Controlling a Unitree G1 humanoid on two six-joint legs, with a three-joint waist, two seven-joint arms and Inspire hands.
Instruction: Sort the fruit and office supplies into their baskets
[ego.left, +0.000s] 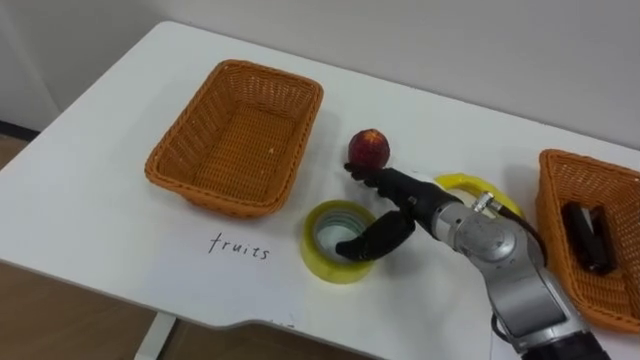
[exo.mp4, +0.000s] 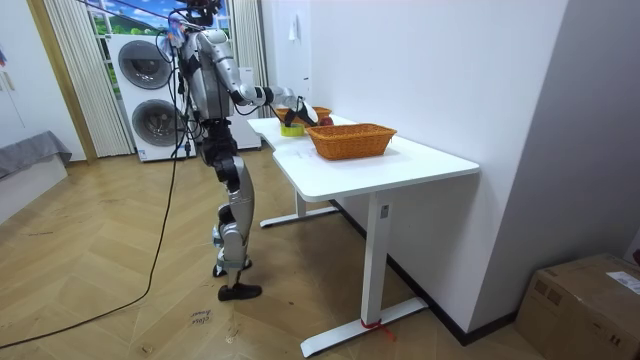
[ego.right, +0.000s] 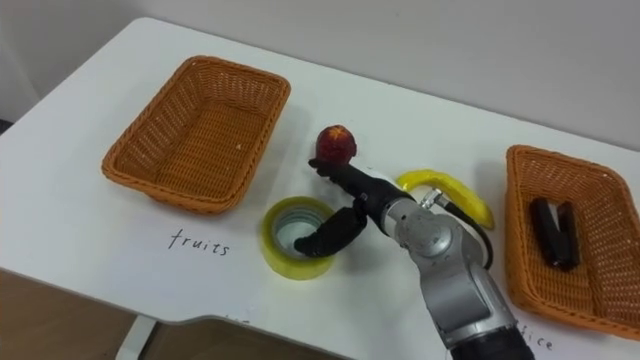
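A red round fruit stands on the white table between the two baskets. My right hand comes in from the right, open, its fingertips at the fruit's near side and its thumb hanging over a yellow tape roll. A banana lies just behind the wrist. The empty wicker basket sits at the left. A second wicker basket at the right holds a black stapler.
A handwritten label marks the table in front of the left basket. The table's front edge runs close below the tape roll. In the room view I stand at the table's long front side, with washing machines behind me.
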